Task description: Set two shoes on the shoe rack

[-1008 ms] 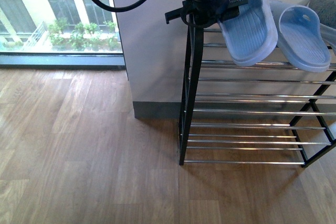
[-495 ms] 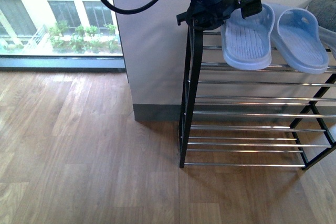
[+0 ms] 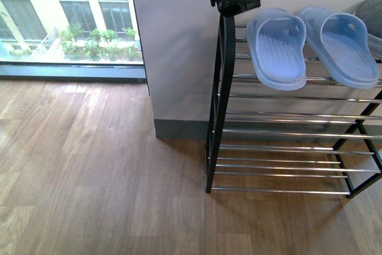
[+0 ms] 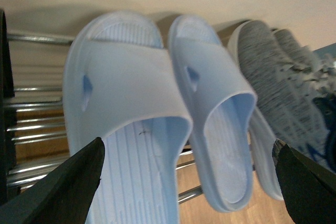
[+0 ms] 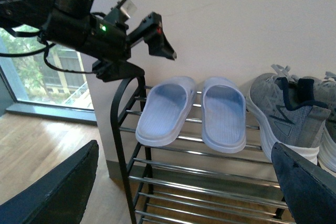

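Two grey sneakers (image 5: 286, 114) stood side by side at the shoe rack's (image 5: 122, 129) top-tier end, toes toward the wall; the left gripper (image 5: 157, 38) and right gripper (image 5: 184, 182) gaped wide, empty

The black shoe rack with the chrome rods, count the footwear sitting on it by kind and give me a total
Pale blue rubber slide sandals: 2
Grey knit sneakers with white soles: 2
Total: 4 pieces of footwear on the top tier of the black shoe rack
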Robot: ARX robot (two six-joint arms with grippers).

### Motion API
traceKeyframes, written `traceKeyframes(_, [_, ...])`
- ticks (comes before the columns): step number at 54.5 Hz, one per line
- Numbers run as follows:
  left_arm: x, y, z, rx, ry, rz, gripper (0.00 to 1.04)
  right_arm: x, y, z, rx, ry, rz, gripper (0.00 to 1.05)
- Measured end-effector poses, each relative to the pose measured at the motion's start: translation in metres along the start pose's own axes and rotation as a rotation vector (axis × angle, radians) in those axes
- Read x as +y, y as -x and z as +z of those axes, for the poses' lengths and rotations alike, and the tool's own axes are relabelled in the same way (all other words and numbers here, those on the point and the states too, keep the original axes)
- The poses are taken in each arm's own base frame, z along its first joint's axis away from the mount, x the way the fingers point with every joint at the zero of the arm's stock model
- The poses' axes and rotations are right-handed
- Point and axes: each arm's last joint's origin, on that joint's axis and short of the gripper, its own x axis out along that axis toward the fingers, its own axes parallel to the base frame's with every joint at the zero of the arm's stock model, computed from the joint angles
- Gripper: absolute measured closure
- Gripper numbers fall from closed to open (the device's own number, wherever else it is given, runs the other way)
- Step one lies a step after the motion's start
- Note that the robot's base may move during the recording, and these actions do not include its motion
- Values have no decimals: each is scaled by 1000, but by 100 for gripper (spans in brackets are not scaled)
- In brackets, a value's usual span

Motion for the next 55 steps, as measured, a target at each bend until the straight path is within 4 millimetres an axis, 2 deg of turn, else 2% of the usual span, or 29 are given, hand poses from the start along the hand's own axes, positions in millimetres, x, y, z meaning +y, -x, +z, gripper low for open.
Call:
traceKeyframes(7, [-8, 32, 14, -39, 5, -85, 9, 0, 0, 0, 0, 0, 0, 9])
traceKeyframes(15, [-3, 74, 25, -136, -12, -76, 9, 0, 0, 0, 0, 0, 0, 9])
traceKeyframes(19, [6, 93, 27, -209, -67, 4, 9, 0, 0, 0, 0, 0, 0, 9])
traceKeyframes(25, [26, 119, 24, -317, -176, 214, 9, 0, 0, 0, 0, 0, 0, 9])
traceKeyframes(37, [71, 177, 7, -475, -405, 644, 9, 0, 0, 0, 0, 0, 0, 9])
traceKeyframes(42, [87, 209, -5, -621, -439, 597, 22, 0, 0, 0, 0, 0, 0, 9])
traceKeyframes(47, [101, 249, -29, -736, -465, 570, 39, 0, 0, 0, 0, 0, 0, 9])
traceKeyframes(51, [109, 269, -45, -743, -473, 573, 52, 0, 0, 0, 0, 0, 0, 9])
traceKeyframes(55, [116, 281, -59, -727, -476, 576, 63, 0, 0, 0, 0, 0, 0, 9])
